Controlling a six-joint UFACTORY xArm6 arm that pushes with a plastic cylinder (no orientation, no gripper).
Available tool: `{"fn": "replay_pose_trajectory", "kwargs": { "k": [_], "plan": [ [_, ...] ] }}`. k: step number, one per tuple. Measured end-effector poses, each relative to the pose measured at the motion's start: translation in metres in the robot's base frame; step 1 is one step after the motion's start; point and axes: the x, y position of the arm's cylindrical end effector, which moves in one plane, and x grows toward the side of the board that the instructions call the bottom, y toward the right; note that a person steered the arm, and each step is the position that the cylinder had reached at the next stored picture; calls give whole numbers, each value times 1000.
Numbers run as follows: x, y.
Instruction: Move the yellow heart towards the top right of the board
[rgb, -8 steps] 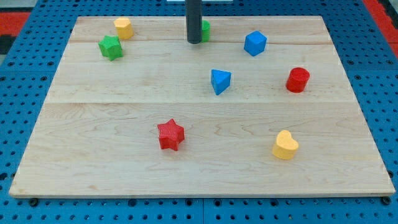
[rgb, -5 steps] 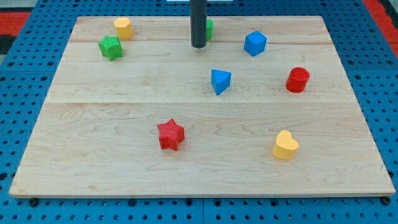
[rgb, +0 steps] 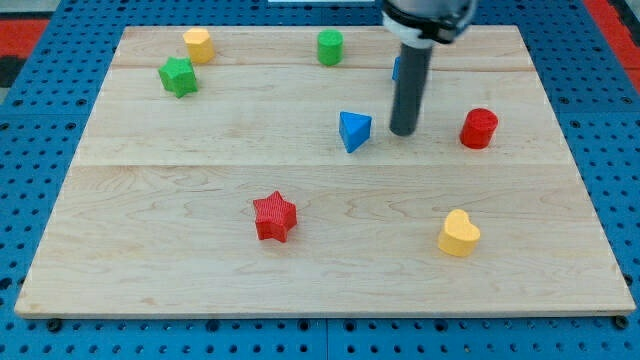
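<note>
With no pincer fitted, my tip (rgb: 404, 132), near the blue triangle (rgb: 354, 130), is best brought below-left of the yellow heart (rgb: 459, 233) before pushing.

Yellow heart (rgb: 459, 233), board's lower right.

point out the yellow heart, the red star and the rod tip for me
yellow heart (rgb: 459, 234), camera view, middle of its top face
red star (rgb: 274, 216), camera view, centre of its top face
my tip (rgb: 404, 132), camera view, very end of the rod, between the blue triangle (rgb: 354, 130) and the red cylinder (rgb: 479, 128)
</note>
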Motion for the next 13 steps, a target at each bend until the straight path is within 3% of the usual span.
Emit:
{"fn": "replay_pose_trajectory", "kwargs": {
  "k": [2,3,4,6,7,8,11,13],
  "plan": [
    [80,99],
    [118,179],
    [181,162],
    [168,15],
    [144,4],
    [131,58],
    [128,102],
    [86,121]
  ]
}}
